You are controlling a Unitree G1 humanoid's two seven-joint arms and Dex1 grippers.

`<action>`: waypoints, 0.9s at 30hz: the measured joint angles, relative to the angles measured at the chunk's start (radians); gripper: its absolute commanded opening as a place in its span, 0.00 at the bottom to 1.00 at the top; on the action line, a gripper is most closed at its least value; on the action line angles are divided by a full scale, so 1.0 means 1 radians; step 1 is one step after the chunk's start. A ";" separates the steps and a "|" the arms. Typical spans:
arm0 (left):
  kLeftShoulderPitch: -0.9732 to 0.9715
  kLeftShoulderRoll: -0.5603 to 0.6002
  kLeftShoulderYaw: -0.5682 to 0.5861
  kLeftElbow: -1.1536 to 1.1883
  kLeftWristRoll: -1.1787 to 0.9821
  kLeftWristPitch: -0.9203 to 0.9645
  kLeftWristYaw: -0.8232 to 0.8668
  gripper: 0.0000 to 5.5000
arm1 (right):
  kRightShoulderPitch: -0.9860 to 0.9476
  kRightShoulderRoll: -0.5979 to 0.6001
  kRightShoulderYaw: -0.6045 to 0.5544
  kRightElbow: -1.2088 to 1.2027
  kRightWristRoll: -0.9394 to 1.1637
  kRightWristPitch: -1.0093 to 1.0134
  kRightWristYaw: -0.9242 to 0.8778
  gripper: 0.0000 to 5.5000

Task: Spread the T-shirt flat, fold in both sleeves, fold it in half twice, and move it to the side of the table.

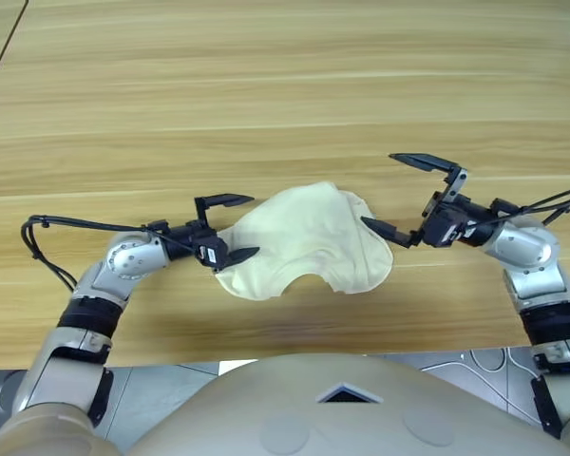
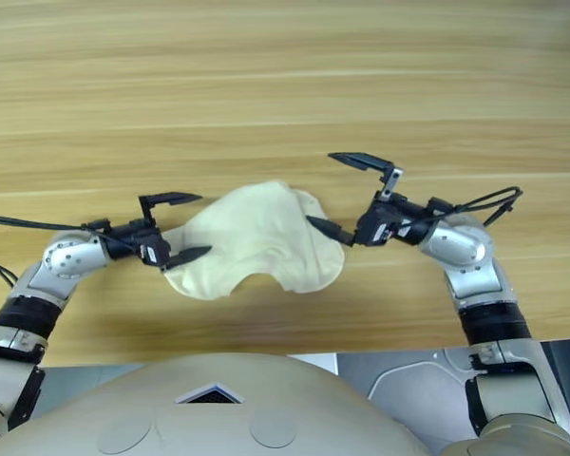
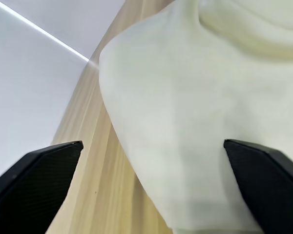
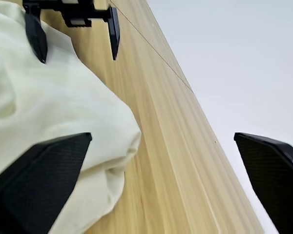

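T-shirt (image 1: 304, 237), lying bunched on the wooden counter (image 1: 285, 95) between the released left gripper (image 1: 251, 226) and the released right gripper (image 1: 380, 189), is best grasped at opposite edges and drawn apart until spread flat.

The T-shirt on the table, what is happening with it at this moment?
A humanoid robot works on a cream T-shirt, which lies bunched in a heap on the wooden table, not yet spread flat. The left pincer is open at the cloth's left edge, and the right pincer is open at its right edge. Neither is closed on the cloth, so the spreading and folding seem not yet begun.
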 measured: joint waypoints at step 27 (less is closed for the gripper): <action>-0.100 0.116 -0.088 0.107 0.101 0.010 0.240 0.98 | -0.073 -0.065 0.040 0.222 -0.482 0.090 -0.295 0.98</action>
